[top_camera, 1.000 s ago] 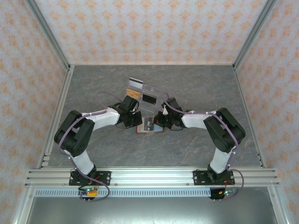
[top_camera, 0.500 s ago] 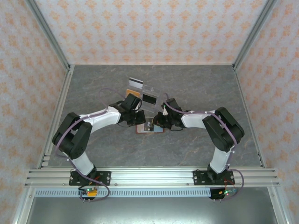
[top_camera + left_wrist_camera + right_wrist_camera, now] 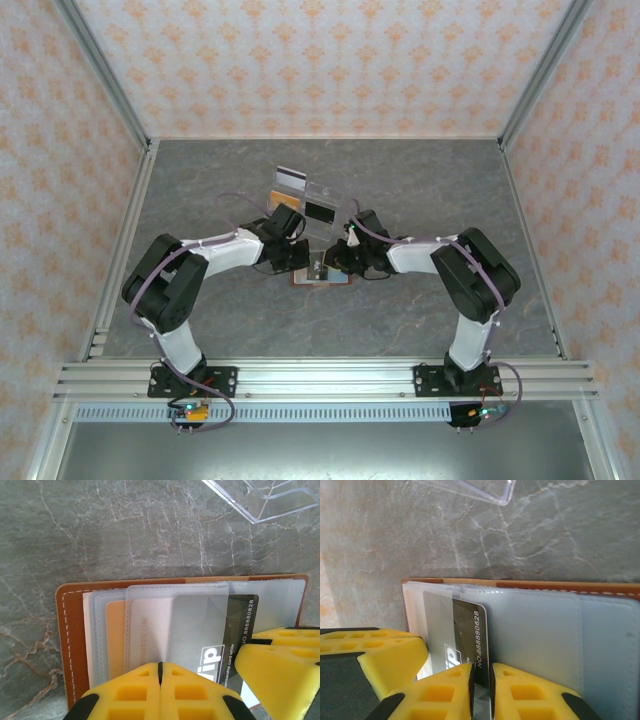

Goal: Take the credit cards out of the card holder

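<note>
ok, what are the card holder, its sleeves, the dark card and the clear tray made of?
The card holder looks like matte brown leather or faux leather, with white stitching along its edge. Its sleeves seem to be frosted flexible plastic; the cards show through. The dark card looks like glossy rigid plastic with printed numbers. The tray is a clear hard plastic, likely acrylic, with bright sharp edges.

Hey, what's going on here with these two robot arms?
Both arms are working over an open brown card holder lying on the grey table. The left hand is shut, its tips down on the holder's clear sleeves, seemingly pinning it. The right hand straddles the edge of a dark credit card that sits partly out of its sleeve. An orange card is tucked in its slot.
</note>
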Action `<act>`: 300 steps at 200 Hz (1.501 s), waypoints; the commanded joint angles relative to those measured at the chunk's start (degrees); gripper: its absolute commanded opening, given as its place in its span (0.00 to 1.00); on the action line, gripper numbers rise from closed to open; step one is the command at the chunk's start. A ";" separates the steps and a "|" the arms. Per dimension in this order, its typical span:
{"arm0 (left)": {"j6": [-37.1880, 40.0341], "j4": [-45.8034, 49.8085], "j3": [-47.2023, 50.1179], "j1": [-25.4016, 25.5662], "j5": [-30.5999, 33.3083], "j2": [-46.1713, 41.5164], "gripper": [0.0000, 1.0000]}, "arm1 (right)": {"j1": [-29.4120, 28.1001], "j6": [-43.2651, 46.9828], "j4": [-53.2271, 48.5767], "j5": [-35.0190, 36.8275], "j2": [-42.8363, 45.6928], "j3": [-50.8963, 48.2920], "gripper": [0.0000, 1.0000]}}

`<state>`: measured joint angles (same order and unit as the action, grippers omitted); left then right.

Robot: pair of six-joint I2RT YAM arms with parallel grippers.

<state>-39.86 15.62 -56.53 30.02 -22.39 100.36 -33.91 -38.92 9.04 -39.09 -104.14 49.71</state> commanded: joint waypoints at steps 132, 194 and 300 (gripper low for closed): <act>-1.14 2.50 0.26 0.06 3.82 -3.93 0.10 | 0.07 6.30 -5.67 11.88 13.24 -5.65 0.00; -4.05 -4.39 1.81 -1.43 -0.10 -13.41 0.61 | 2.63 16.43 -7.04 6.69 25.75 -5.60 0.00; -16.73 -37.13 4.41 -7.23 -24.38 -13.28 0.80 | 11.73 1.21 12.73 -20.29 20.13 3.15 0.00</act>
<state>-52.56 -10.24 -51.90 23.46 -39.33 85.41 -23.03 -32.84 13.65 -52.47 -82.02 49.71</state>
